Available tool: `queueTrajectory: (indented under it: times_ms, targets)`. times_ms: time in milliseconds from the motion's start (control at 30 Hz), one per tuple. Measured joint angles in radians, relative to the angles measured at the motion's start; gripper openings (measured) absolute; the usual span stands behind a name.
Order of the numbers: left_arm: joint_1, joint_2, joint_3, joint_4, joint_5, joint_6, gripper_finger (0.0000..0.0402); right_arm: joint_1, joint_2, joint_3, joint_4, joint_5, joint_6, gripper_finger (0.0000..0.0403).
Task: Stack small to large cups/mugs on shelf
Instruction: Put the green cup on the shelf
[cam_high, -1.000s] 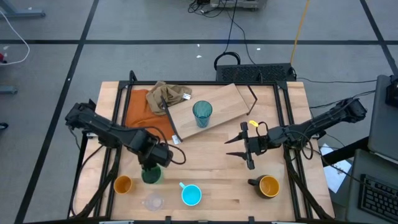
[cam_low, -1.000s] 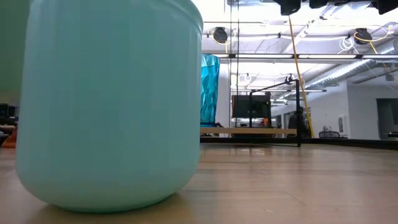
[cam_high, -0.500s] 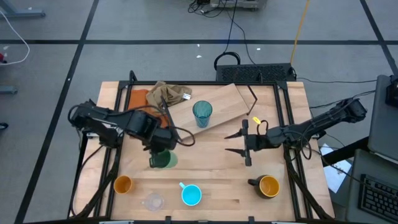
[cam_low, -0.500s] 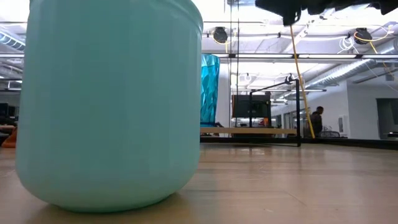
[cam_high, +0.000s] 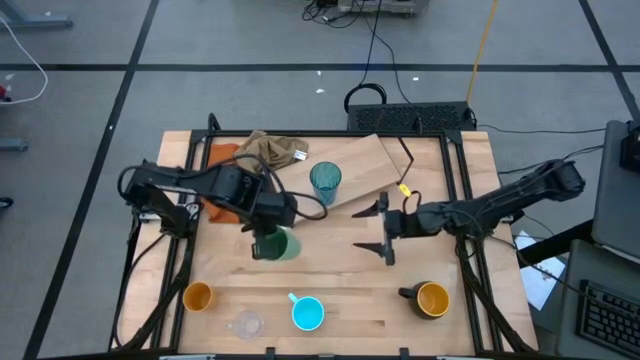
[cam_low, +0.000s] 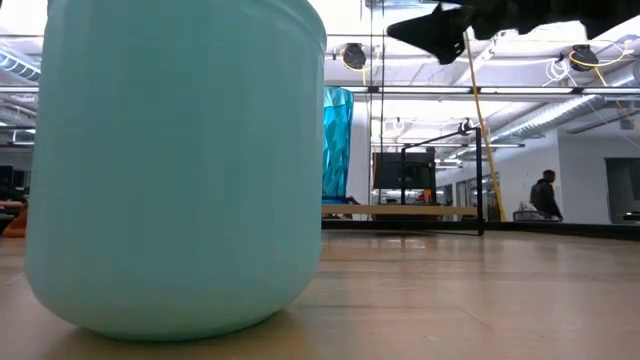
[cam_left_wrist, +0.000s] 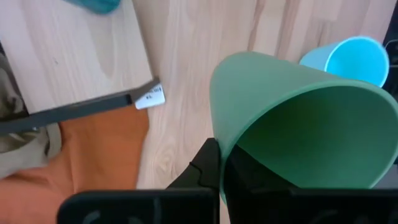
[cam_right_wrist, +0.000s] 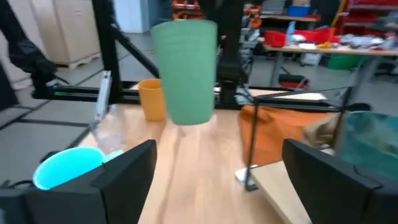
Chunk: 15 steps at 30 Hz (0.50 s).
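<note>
The left gripper (cam_high: 263, 240), clamped on the green cup (cam_high: 278, 245), carries it above mid-table toward the right gripper (cam_high: 382, 232), whose fingers stand apart, suggesting a handover or placement beside the teal tumbler (cam_high: 325, 183) on the shelf (cam_high: 360, 170) comes next.

Green cup (cam_high: 279, 245), orange cloth (cam_left_wrist: 93, 155), teal tumbler (cam_high: 325, 183).

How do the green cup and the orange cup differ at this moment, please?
The green cup is held off the table in the left gripper, tilted; the orange cup stands upright on the table, untouched. The green cup looks larger than the orange cup. Both are plain, handleless cups.
</note>
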Motion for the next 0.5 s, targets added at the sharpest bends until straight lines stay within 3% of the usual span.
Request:
queueTrajectory:
  times_ms: [500]
  targets:
    - [0.004, 0.000, 0.007, -0.001, -0.015, 0.016, 0.0000, -0.028, 0.310, 0.266, 0.017, -0.108, -0.071, 0.0340]
